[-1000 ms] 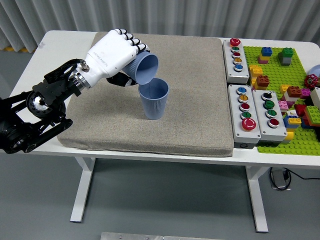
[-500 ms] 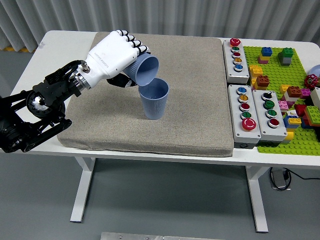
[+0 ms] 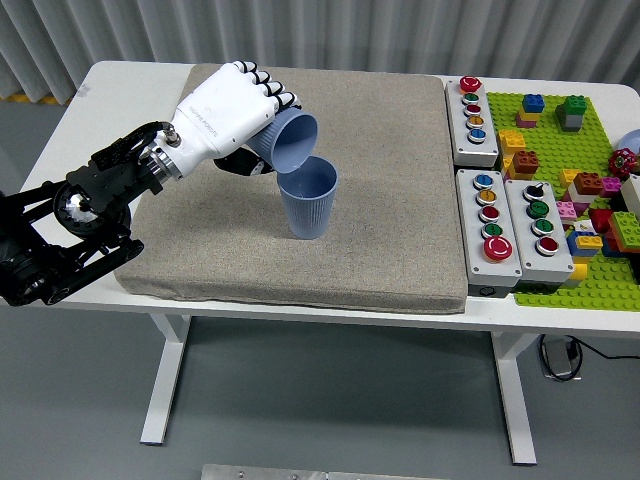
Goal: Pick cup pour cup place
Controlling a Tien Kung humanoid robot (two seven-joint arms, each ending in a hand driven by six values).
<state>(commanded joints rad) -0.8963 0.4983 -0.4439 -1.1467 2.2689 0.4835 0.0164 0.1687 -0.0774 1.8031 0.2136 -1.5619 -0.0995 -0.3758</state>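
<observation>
Head view: a white desk (image 3: 120,85) under a grey felt-like rectangular mat (image 3: 380,180), with grey pleated curtains behind. Reaching in from the left, a black jointed arm ending in a white-shelled left hand (image 3: 228,112) with black-jointed fingers, wrapped around a tilted ribbed blue plastic cup (image 3: 286,140). That held cup tipped steeply, open mouth facing right and down, its lower rim right at or just above the near-left rim of a second ribbed blue plastic cup (image 3: 308,200). Second cup upright on the mat, near its middle, slightly left of centre. Contents of either cup not discernible.

Along the mat's right edge, three grey button boxes: one (image 3: 473,108) at the far side with a column of coloured buttons, two more (image 3: 489,222) (image 3: 540,228) side by side nearer the front. Further right, a lime-green studded baseplate (image 3: 590,150) scattered with assorted coloured building bricks (image 3: 526,160). No right hand visible.
</observation>
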